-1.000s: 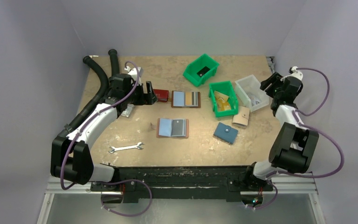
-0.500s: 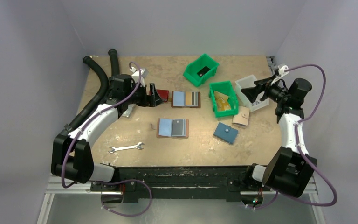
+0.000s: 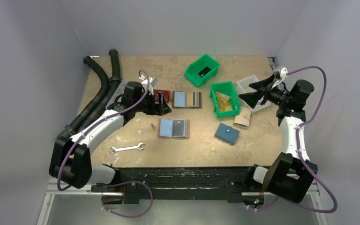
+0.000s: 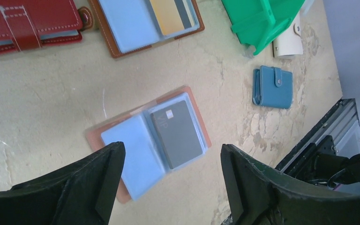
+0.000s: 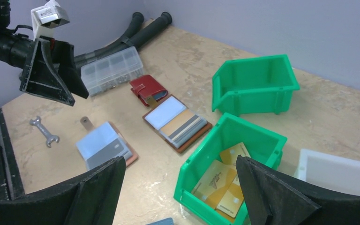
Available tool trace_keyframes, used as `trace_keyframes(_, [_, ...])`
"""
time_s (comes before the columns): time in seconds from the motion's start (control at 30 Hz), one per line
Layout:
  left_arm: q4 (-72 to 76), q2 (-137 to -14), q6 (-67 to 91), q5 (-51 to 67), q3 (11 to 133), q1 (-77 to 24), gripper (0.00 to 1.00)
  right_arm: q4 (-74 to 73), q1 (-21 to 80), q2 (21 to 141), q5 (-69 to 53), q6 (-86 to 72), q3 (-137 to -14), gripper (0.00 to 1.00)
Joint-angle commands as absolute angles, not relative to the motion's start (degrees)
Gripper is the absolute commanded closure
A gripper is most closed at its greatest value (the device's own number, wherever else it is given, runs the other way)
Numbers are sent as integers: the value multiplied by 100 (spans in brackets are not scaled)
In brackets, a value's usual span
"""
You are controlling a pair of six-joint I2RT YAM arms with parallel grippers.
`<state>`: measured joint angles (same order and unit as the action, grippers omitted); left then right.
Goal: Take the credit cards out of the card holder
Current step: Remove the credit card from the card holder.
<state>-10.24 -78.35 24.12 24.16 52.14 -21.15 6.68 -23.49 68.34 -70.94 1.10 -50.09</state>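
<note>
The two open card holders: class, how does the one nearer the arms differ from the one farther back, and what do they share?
The nearer card holder shows one grey card; the farther card holder shows gold and grey cards. The nearer cover looks pale orange, the farther darker brown. The farther one lies beside a red wallet; the nearer does not. Both lie open flat, each with a light blue page.

Bare beige counter is lying open just near and right of the open brown card holder. A red leather wallet and a second open brown holder are crowding its far side.
</note>
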Motion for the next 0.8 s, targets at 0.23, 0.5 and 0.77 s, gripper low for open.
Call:
trace_keyframes(0.23, [-971,-7050,3191,1473,4405,-2540,20,-844,-1269,7202,-6707,1266,-5458,1])
trace_keyframes(0.5, [-360,-7332,3599,1574,4100,-2540,21,-1172,-354,7471,-6489,1806,-5476,1])
trace_keyframes(0.77, [-92,-7625,3676,1737,4024,-2549,25,-1406,213,7704,-6282,2103,-5543,1])
